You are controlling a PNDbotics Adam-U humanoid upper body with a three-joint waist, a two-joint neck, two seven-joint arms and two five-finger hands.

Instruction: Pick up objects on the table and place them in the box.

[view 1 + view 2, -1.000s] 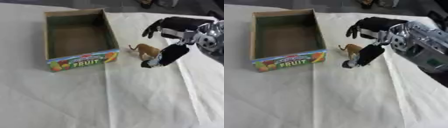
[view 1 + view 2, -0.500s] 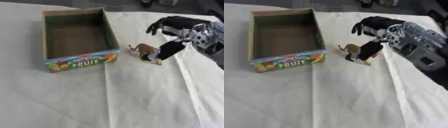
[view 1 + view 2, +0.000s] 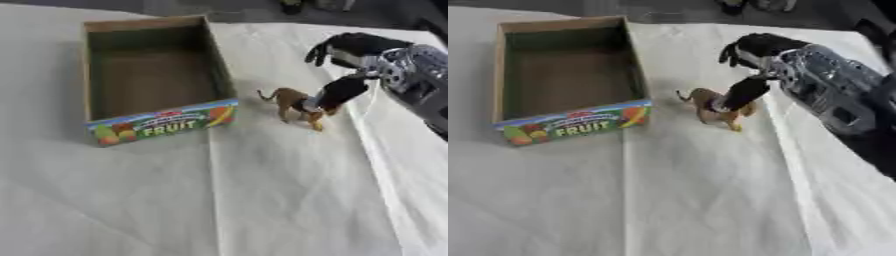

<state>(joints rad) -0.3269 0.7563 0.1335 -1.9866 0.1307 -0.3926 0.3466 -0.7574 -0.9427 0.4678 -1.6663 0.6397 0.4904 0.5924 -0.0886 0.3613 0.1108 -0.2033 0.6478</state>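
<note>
right hand (image 3: 350, 65) enters from the 2 o'clock corner of both eye views, black with a silver wrist section. its thumb (image 3: 337, 92) points down toward the bench (image 3: 262, 200) and lies against the back of a small brown toy animal (image 3: 293, 102); the other fingers (image 3: 328, 47) are curled above and behind, toward 12 o'clock from the toy. whether the hand truly pinches the toy or only touches it cannot be settled, since the thumb hides the contact zone.

the toy animal stands upright on its legs on the white cloth covering the bench, tail toward 9 o'clock, head end toward 3 o'clock and partly covered by the thumb. it appears to be a four-legged figure, possibly a dog or lion.

an open cardboard box (image 3: 219, 75) lies at 9 o'clock from the toy, near it but not touching. its near wall, at 6 o'clock, carries a coloured fruit label (image 3: 166, 125) with the word "fruit". the interior shows only a bare brown floor.

a fold line in the cloth runs from the box's near right corner toward 6 o'clock.
</note>
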